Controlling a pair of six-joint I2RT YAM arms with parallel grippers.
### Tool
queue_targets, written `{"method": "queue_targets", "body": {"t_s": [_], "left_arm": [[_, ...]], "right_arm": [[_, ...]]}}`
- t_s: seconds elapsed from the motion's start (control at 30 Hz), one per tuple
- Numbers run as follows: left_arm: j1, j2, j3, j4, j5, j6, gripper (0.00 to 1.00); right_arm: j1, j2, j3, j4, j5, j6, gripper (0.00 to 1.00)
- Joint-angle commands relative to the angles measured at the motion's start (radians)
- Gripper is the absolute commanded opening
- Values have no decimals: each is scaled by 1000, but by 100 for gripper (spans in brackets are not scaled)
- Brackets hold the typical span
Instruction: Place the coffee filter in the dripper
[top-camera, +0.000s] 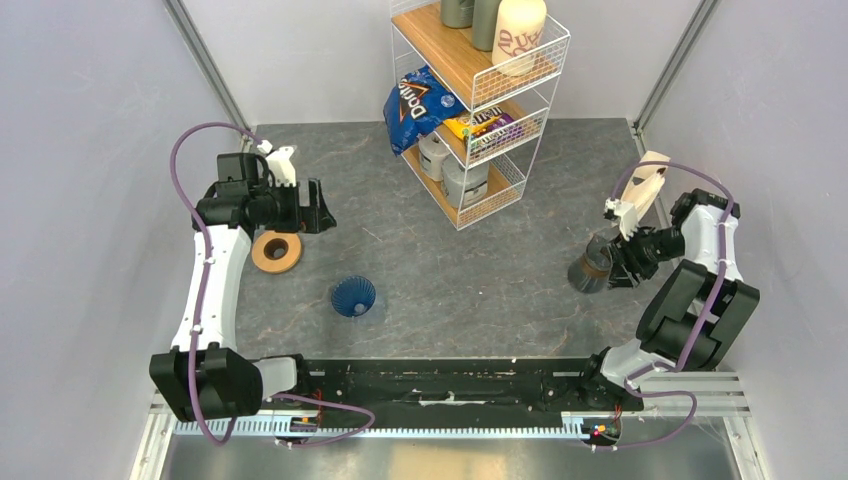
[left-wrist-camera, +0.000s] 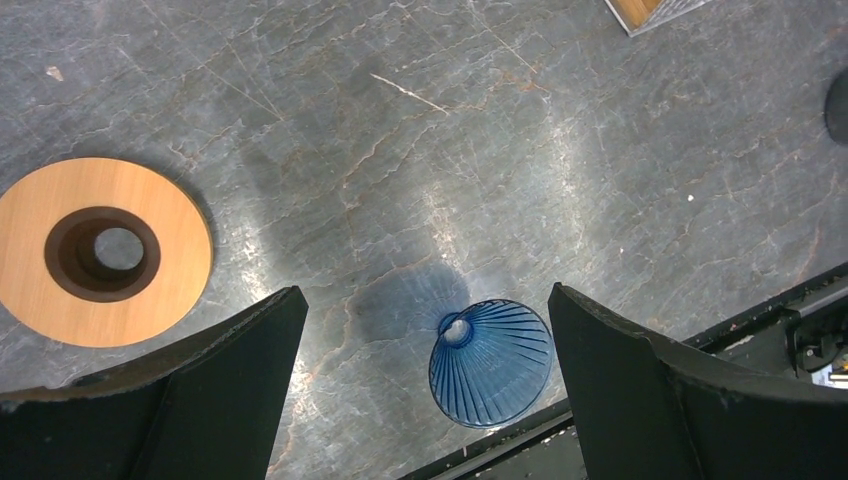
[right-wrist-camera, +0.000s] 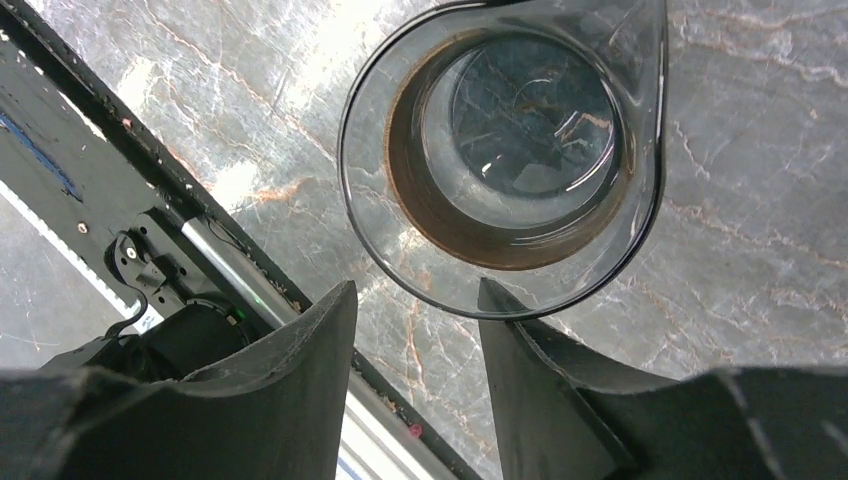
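Observation:
The dripper (top-camera: 353, 296), a small blue ribbed cone, stands upright on the dark stone table, near the front middle. In the left wrist view the dripper (left-wrist-camera: 492, 362) lies below and between my fingers, closer to the right one. My left gripper (top-camera: 318, 212) (left-wrist-camera: 425, 295) is open wide and empty, held above the table behind and left of the dripper. My right gripper (top-camera: 614, 263) (right-wrist-camera: 415, 290) is open and empty, its tips right at the rim of a glass carafe (top-camera: 590, 268) (right-wrist-camera: 400, 250). Pale coffee filters show in a tan holder behind my right gripper.
A tan wooden ring (top-camera: 276, 251) (left-wrist-camera: 150, 300) lies left of the dripper, below my left gripper. A white wire shelf rack (top-camera: 480, 100) with a chip bag, jars and canisters stands at the back middle. The black arm-mount rail (top-camera: 450, 380) runs along the near edge.

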Motion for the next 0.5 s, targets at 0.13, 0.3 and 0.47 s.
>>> {"method": "queue_targets", "body": {"t_s": [0.13,0.3,0.47], "left_arm": [[-5,-38,-26,27,88,24,100],[-5,-67,-51,28,94,41,100],[-5,-81,-73,27,122,38,100]], "right_arm": [[117,-30,-18,22,-100,-31,56],[223,-53,-56,71,-110,-5,56],[294,-55,-67,150,-110,49,62]]}}
